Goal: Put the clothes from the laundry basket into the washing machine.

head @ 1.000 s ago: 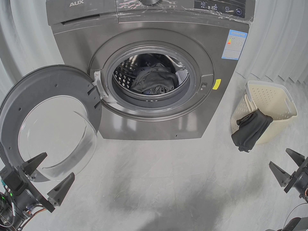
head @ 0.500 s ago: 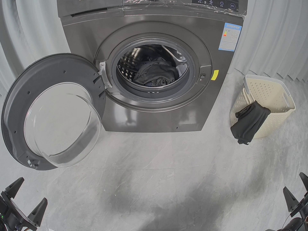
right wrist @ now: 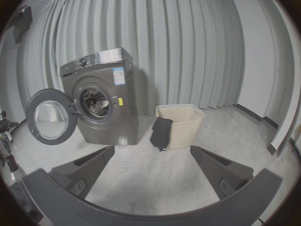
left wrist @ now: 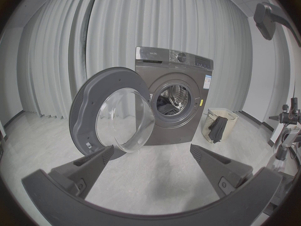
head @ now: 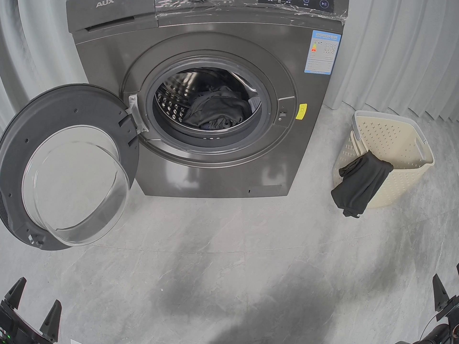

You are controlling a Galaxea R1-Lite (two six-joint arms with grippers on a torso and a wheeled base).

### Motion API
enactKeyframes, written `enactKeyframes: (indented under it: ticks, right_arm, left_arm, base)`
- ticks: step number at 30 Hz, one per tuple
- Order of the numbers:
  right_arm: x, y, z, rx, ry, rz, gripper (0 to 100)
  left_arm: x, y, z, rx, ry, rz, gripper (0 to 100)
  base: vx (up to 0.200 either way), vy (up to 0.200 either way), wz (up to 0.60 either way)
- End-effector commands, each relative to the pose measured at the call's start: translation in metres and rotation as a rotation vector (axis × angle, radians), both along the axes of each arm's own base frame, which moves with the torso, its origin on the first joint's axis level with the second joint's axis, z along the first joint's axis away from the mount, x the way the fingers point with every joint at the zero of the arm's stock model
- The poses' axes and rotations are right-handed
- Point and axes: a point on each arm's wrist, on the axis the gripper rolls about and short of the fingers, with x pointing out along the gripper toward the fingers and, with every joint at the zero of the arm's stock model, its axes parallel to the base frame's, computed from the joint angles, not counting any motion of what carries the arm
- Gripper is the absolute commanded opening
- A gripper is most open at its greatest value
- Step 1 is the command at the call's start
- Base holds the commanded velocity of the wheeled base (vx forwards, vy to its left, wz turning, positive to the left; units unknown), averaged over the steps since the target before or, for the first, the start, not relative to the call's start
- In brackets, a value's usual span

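A dark garment (head: 361, 182) hangs over the near rim of the basket (head: 401, 134), well apart from both grippers. The basket stands on the floor (head: 239, 254) just right of the washer (head: 215, 177). The left gripper (left wrist: 151, 147) and right gripper (right wrist: 152, 148) sit low, back from the washer, fingers spread wide, holding nothing. The door (head: 67, 168) is swung open to the left. The head view looks into the drum (head: 167, 103), where dark clothes (head: 215, 111) lie heaped. The right wrist view shows the garment trailing down the basket's outer wall.

Basket (head: 389, 139) right of washer (head: 205, 87) (garment (head: 361, 182) over rim).
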Motion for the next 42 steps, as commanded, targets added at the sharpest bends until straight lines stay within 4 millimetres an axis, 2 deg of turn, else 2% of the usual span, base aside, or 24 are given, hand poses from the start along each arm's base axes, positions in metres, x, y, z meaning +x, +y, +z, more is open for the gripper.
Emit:
enactKeyframes:
  ticks: [1, 4, 7, 9, 13, 15, 17, 21, 23, 26, 32, 42]
  right_arm:
    - [0.001, -0.001, -0.007, -0.011, 0.034, -0.075, 100]
    - [-0.003, 0.001, -0.007, -0.048, 0.013, -0.135, 100]
    - [-0.007, 0.004, -0.009, -0.088, -0.051, -0.003, 100]
    - [-0.007, 0.005, -0.009, -0.093, -0.053, 0.016, 100]
    - [-0.007, 0.003, -0.010, -0.079, -0.030, -0.077, 100]
    - [-0.007, 0.003, -0.010, -0.079, -0.031, -0.074, 100]
    - [-0.007, 0.004, -0.010, -0.066, -0.033, -0.016, 100]
    - [-0.007, 0.004, -0.011, -0.002, -0.037, 0.010, 100]
    - [-0.007, 0.005, -0.011, 0.004, -0.030, 0.017, 100]
    - [-0.007, 0.007, -0.016, -0.074, 0.029, 0.112, 100]
    - [-0.007, 0.006, -0.016, -0.038, 0.021, 0.087, 100]
    - [-0.007, 0.006, -0.016, -0.052, 0.021, 0.098, 100]
  left_arm:
    - [0.000, 0.000, -0.008, 0.017, 0.035, 0.027, 100]
    - [0.000, 0.000, -0.008, 0.018, 0.036, 0.078, 100]
    - [0.000, 0.000, -0.008, 0.029, 0.035, 0.102, 100]
    - [0.000, 0.001, -0.008, 0.044, 0.035, 0.136, 100]
    - [-0.002, -0.001, -0.009, 0.077, 0.019, 0.236, 100]
    - [-0.007, -0.003, -0.010, 0.061, -0.030, 0.211, 100]
    - [-0.008, -0.006, -0.010, 0.065, -0.056, 0.087, 100]
    - [-0.008, -0.004, -0.012, 0.053, -0.036, 0.164, 100]
    - [-0.008, -0.004, -0.012, 0.051, -0.037, 0.158, 100]
    - [-0.009, -0.006, -0.019, 0.019, 0.054, 0.071, 100]
    - [-0.008, -0.006, -0.018, 0.010, 0.021, 0.078, 100]
    - [-0.008, -0.006, -0.018, 0.015, 0.021, 0.078, 100]
  base:
    - [0.000, -0.200, 0.00]
    - [0.000, -0.067, 0.00]
    - [0.000, 0.000, 0.00]
    - [0.000, 0.000, 0.00]
    - [0.000, 0.000, 0.00]
    - [0.000, 0.000, 0.00]
    - [0.000, 0.000, 0.00]
    - [0.000, 0.000, 0.00]
    - [0.000, 0.000, 0.00]
    - [0.000, 0.000, 0.00]
    - [0.000, 0.000, 0.00]
    - [0.000, -0.200, 0.00]
